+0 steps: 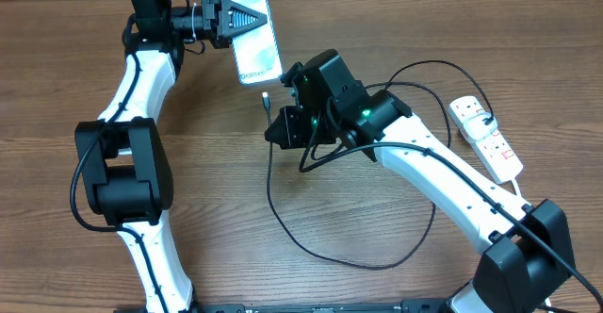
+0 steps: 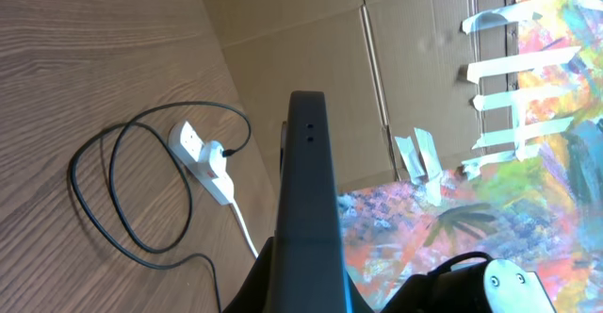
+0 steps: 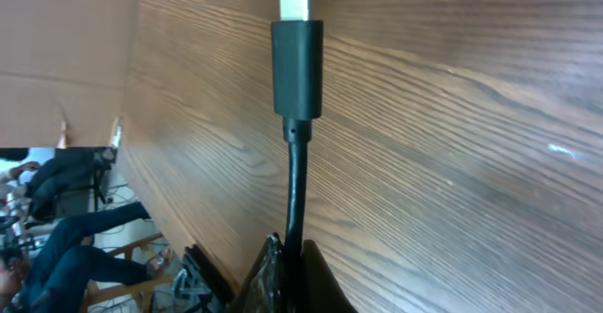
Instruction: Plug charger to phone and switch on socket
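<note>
My left gripper (image 1: 226,19) is shut on the phone (image 1: 256,36) and holds it above the table at the back; the light screen faces up. In the left wrist view the phone's dark edge (image 2: 309,181) stands up from the jaws. My right gripper (image 1: 283,124) is shut on the charger cable (image 3: 296,190), and its black connector tip (image 3: 297,54) with a silver plug sticks out past the fingers. In the overhead view the tip (image 1: 267,98) sits just below the phone's lower end, apart from it. The white socket (image 1: 485,138) lies at the right, and the charger's other end is plugged into it.
The black cable (image 1: 311,242) loops over the table's middle and behind my right arm. The socket's white cord (image 1: 520,189) runs to the front right. In the left wrist view the socket (image 2: 203,157) lies beside cardboard walls (image 2: 311,40) with a painted sheet.
</note>
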Tool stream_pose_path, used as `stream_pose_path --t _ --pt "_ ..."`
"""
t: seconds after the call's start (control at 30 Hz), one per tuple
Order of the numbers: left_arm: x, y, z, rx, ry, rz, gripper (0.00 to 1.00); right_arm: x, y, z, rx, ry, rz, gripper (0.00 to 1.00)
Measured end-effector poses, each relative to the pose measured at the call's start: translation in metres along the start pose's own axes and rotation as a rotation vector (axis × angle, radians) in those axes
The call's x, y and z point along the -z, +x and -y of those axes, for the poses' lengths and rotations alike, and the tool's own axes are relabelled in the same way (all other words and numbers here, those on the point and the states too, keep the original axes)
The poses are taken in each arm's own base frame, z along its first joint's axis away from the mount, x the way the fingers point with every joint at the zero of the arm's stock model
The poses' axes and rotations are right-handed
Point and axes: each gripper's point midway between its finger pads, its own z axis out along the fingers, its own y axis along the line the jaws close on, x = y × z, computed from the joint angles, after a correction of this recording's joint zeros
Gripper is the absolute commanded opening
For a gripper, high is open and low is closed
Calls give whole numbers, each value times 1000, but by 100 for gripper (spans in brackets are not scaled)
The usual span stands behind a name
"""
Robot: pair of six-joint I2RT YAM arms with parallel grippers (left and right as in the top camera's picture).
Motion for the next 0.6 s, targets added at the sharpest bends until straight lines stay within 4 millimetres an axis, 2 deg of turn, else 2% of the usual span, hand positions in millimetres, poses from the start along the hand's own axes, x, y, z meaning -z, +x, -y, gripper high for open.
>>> stream_pose_path --t 0.13,0.3,0.6 --pt "0 0 0 0 0 0 4 0 -5 -11 26 -54 12 4" --pt "0 0 0 2 0 0 4 1 -5 -12 25 -68 9 4" --pt "0 0 0 11 0 0 4 7 -16 1 5 -41 42 4"
